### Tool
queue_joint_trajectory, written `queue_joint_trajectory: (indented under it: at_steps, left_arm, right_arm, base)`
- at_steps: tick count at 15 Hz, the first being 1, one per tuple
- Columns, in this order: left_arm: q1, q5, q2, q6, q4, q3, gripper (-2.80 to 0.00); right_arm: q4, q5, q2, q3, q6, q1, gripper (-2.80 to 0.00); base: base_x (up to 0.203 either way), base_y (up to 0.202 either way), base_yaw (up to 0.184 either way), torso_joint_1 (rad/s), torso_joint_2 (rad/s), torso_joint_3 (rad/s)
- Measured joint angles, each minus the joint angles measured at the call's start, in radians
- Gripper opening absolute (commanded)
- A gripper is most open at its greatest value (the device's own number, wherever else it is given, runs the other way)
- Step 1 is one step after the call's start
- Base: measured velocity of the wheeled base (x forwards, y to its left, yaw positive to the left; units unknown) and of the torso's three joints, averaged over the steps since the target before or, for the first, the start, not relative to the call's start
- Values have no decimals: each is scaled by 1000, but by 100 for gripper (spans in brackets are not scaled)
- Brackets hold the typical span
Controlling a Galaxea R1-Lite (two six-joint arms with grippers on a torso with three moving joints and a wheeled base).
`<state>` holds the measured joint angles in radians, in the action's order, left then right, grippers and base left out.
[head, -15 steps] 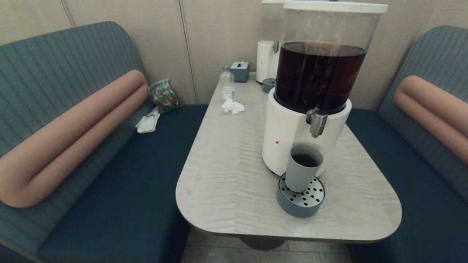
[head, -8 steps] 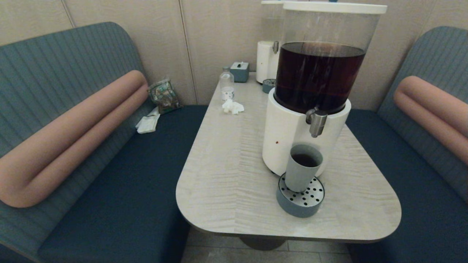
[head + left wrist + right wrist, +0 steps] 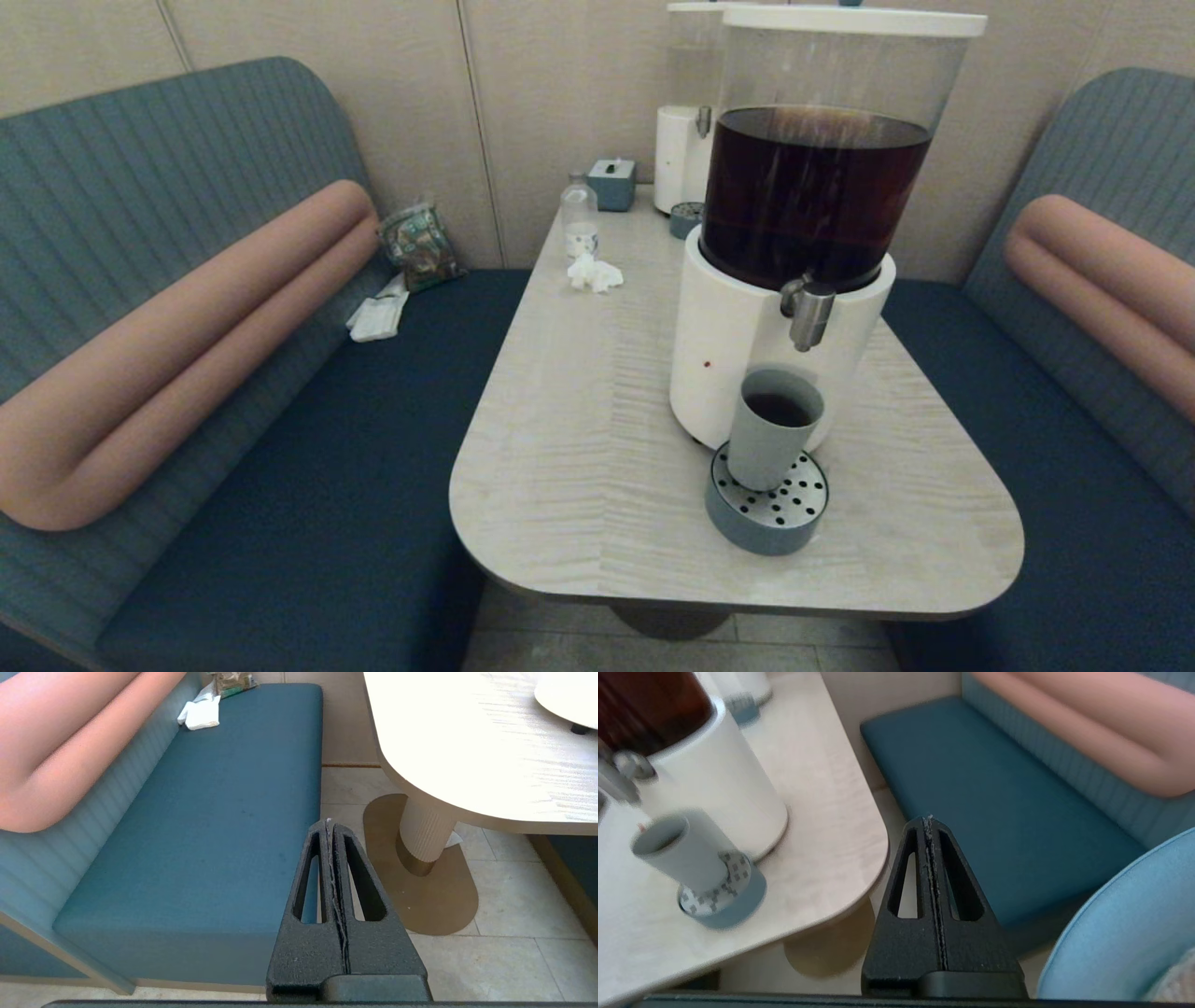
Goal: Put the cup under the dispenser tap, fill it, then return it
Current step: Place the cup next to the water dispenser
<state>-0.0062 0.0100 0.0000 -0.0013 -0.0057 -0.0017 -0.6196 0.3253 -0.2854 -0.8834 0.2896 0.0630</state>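
The grey-blue cup [image 3: 773,427] stands upright on the round drip tray [image 3: 767,509], directly below the steel dispenser tap [image 3: 808,313] of the big white-based dispenser [image 3: 747,364]. Dark liquid shows inside the cup. The right wrist view shows the same cup [image 3: 677,853] on the tray, blurred. My right gripper [image 3: 928,820] is shut and empty, low beside the table's corner, off to the right of the cup. My left gripper [image 3: 328,823] is shut and empty, held above table height over the floor by the left bench. Neither arm appears in the head view.
A second, paler dispenser [image 3: 684,154], a clear bottle [image 3: 579,217], a tissue box [image 3: 612,182] and a crumpled tissue [image 3: 594,273] sit at the table's far end. Blue benches [image 3: 308,467] flank the table [image 3: 579,448]. The table pedestal [image 3: 425,835] stands near my left gripper.
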Motion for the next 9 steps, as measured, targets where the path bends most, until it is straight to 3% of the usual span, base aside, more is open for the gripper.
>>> queue_joint_trajectory:
  at_steps: [4,7,9]
  left_arm:
    - [0,0,0,0,0,0,-280]
    - [0,-1,0,0,0,0,-280]
    - [0,-1,0,0,0,0,-280]
  right_arm:
    - [-20,18,17,-18,65,0,-280]
    - [-22,-48,56,-27,14,-71,-280]
    - [-9,-82,112,1,-32,-73,-280]
  base:
    - [0,0,0,0,0,0]
    - [0,0,0,0,0,0]
    - [0,0,0,0,0,0]
